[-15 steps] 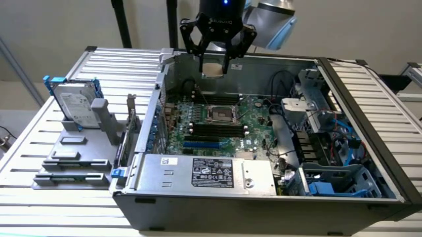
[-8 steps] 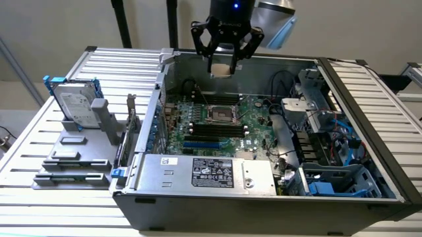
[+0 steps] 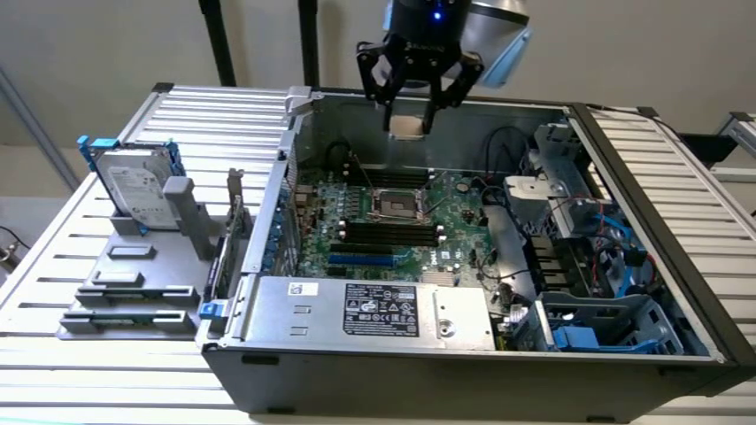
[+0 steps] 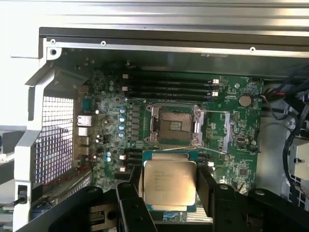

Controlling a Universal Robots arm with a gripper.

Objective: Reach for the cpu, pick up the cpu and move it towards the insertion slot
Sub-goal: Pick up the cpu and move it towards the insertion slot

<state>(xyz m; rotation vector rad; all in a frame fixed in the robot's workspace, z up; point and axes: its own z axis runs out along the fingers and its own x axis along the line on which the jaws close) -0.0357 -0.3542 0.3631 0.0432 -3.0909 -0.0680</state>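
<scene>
The gripper (image 3: pixel 408 113), at top centre of the exterior view, has its jaws clamped on the cpu (image 4: pixel 170 182). The arm should keep the cpu level and square above the insertion slot (image 4: pixel 175 124), mid-frame.

Slatted metal table (image 3: pixel 71 239) w/ open PC case (image 3: pixel 473 363), grey drive rack (image 3: pixel 136 283).

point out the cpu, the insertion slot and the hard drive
cpu (image 4: pixel 170 182), wrist view, middle of its metal top, held in the hand.
insertion slot (image 4: pixel 175 124), wrist view, its dark centre on the motherboard.
hard drive (image 3: pixel 133 186), exterior view, its labelled face, standing outside the case.
</scene>
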